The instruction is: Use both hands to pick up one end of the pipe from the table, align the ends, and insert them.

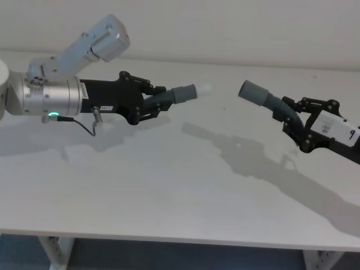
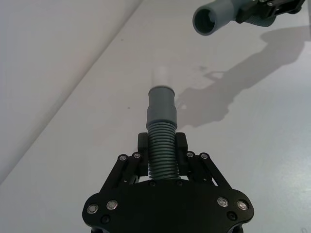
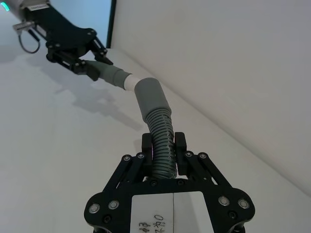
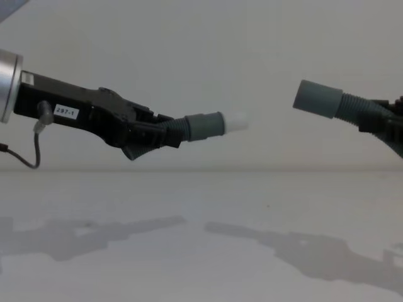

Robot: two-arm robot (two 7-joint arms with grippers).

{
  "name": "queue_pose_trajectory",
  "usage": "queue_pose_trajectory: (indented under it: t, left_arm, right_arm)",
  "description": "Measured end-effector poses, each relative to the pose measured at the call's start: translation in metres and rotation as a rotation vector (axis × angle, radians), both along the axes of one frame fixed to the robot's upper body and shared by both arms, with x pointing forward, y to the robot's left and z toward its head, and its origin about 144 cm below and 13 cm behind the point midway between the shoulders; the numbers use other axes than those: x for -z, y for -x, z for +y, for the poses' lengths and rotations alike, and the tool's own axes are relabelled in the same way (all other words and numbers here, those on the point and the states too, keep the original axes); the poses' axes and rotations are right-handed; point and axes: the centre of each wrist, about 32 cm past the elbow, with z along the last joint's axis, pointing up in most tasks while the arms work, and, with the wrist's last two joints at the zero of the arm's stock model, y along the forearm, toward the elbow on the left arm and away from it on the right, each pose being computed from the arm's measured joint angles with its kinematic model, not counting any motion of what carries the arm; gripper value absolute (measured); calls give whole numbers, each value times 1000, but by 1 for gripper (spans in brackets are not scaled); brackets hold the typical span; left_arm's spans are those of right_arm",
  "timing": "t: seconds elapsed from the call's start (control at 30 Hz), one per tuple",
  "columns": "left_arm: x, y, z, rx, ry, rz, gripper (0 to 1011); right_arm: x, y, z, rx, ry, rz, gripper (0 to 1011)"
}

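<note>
Head: the left pincer (image 1: pixel 153 100) sits at 10 o'clock, clamped tight on the ribbed part of the tipped pipe piece (image 1: pixel 183 93). The cuff and white tip (image 1: pixel 203 88) point toward 3 o'clock. The right pincer (image 1: pixel 287 112) is at 3 o'clock, closed on the ribs of the socket pipe piece (image 1: pixel 259 94), whose open end faces 10 o'clock. The ends are apart with a clear gap and do not touch. Both pieces are held off the white surface (image 1: pixel 169 191), with arm shadows (image 1: pixel 253 157) below.

Left wrist: the pincer fingers (image 2: pixel 142 141) squeeze the ribbed hose from both sides, and the grey cuff (image 2: pixel 162 104) sticks out past them. The socket's dark open mouth (image 2: pixel 208 22) shows farther off, facing back and out of line with the cuff.

Right wrist: the fingers (image 3: pixel 147 143) grip the ribbed section, which bends into the smooth socket cuff (image 3: pixel 151 99). The tipped piece (image 3: pixel 116 76) is beyond it in the other pincer, its white tip near the socket's rim. Contact cannot be told here.

Chest: the tipped piece is at 9 o'clock of centre, with its tip (image 4: pixel 236 121) pointing to 3. The socket (image 4: pixel 318 99) is at 2 o'clock, slightly higher and tilted. There is a gap between them, and both are well above the surface.
</note>
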Motion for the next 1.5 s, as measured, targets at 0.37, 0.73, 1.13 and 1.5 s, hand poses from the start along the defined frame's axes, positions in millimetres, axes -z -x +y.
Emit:
queue_pose_trajectory:
  t: [0.37, 0.73, 1.13, 1.5]
  left_arm:
    - [-5, -7, -2, 56, -6, 1, 317]
    - [-5, -10, -7, 84, 6, 4, 317]
    - [-4, -8, -10, 92, 11, 11, 317]
    - [-3, -5, -12, 91, 4, 22, 317]
  right_arm:
    - [-2, -5, -1, -55, 39, -8, 262]
    - [-1, -6, 3, -63, 77, 1, 262]
    - [1, -5, 7, -29, 107, 19, 262]
    - [1, -5, 8, -13, 120, 26, 262]
